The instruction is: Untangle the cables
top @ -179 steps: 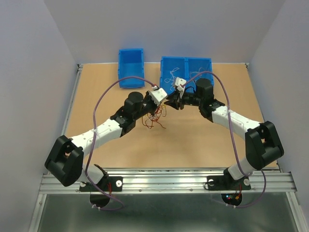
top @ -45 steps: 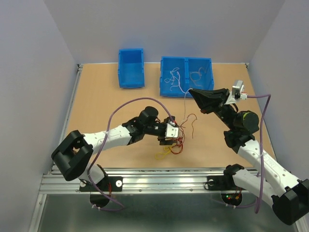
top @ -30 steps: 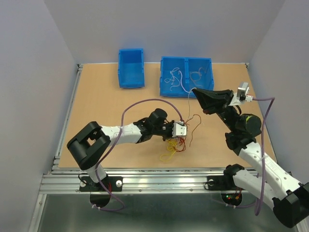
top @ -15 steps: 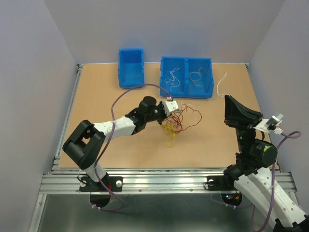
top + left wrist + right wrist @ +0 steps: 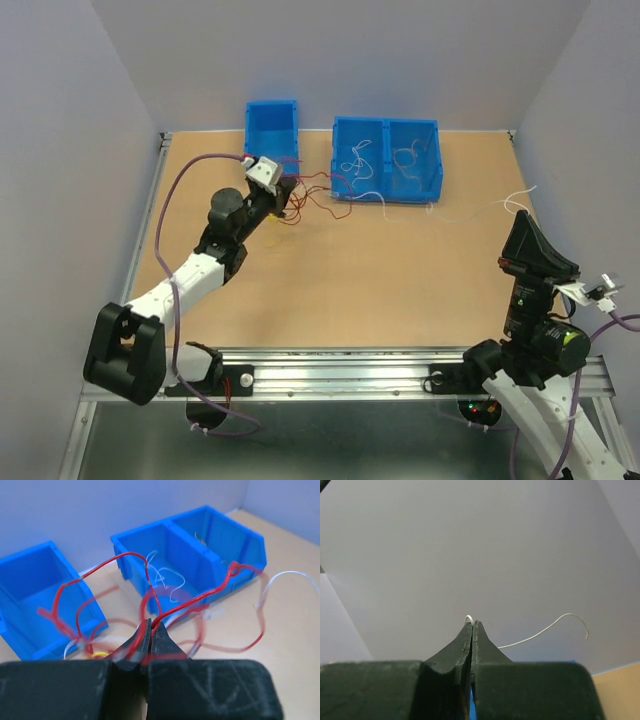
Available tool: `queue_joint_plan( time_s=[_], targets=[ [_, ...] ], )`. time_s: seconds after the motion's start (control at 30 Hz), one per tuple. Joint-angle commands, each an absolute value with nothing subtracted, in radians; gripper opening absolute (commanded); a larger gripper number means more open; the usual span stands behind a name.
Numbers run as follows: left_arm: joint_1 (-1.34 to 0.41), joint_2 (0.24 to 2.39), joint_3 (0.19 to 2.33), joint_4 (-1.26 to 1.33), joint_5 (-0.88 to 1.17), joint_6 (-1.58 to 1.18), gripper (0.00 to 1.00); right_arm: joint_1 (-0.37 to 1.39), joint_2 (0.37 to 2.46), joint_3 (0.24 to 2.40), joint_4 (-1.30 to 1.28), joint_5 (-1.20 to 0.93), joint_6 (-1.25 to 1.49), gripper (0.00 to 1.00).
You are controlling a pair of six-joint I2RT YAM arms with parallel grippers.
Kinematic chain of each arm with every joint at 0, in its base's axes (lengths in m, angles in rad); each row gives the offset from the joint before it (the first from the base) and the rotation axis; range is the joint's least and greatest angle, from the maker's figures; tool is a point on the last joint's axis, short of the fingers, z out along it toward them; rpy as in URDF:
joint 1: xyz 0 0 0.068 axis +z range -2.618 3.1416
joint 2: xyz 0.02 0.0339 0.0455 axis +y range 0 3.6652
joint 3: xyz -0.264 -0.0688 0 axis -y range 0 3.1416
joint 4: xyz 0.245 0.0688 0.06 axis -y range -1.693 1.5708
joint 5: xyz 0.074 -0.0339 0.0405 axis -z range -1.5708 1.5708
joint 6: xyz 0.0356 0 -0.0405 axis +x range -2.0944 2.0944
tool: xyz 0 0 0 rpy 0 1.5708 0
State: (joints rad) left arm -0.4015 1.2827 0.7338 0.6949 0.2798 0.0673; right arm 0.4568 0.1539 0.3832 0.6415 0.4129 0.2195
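**Left gripper point(image 5: 150, 626).** The jaws are pressed fully together, with the red cables point(image 5: 200, 598) pinched at the fingertips. Loops of red wire rise from the pinch point and fan out ahead of the fingers and to both sides. Several strands are blurred. A yellow cable point(image 5: 100, 654) shows low and just left of the fingers, and is mostly hidden behind them. Whether the hanging loops touch the table point(image 5: 400, 290) cannot be told. The single blue bin point(image 5: 272, 130) stands ahead and to the left of the fingers. The double blue bin point(image 5: 395, 190) stands ahead and to the right. In the top view the far red loops reach the front wall of the double bin's left compartment. Loose white wires point(image 5: 357, 160) lie inside both of its compartments.

**Right gripper point(image 5: 472, 624).** It is raised well above the table with the fingers pointing upward. The jaws are closed tight on a white cable point(image 5: 542, 628) clamped at the very tips. A free end curves out to the right of the fingertips. In the top view the rest trails away from the tips toward the front of the double bin. Whether it joins the red clump there cannot be told.
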Motion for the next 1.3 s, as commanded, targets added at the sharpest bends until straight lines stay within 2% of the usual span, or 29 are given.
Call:
queue_joint_plan(
  time_s=[0.0,0.1,0.17,0.37,0.6,0.87,1.27],
  targets=[
    [-0.408,1.152,0.667,0.859,0.242,0.023,0.00,0.451,0.121,0.382,0.580,0.480,0.184,0.00],
    [-0.408,1.010,0.629,0.862,0.146,0.028,0.00,0.451,0.129,0.394,0.563,0.444,0.189,0.01],
    [-0.407,0.996,0.626,0.865,0.143,0.029,0.01,0.451,0.156,0.400,0.560,0.422,0.186,0.01],
    [-0.408,0.962,0.603,0.882,0.176,0.031,0.02,0.451,0.362,0.500,0.555,0.149,0.164,0.01],
    [-0.410,0.954,0.594,0.893,0.196,0.034,0.02,0.451,0.737,0.598,0.738,0.069,0.136,0.01],
    [-0.411,0.943,0.581,0.908,0.201,0.041,0.03,0.449,1.119,0.797,0.933,-0.158,0.173,0.00],
    [-0.411,0.986,0.584,0.927,0.216,0.049,0.03,0.449,1.463,1.110,1.005,-0.104,0.106,0.01]
  ],
)
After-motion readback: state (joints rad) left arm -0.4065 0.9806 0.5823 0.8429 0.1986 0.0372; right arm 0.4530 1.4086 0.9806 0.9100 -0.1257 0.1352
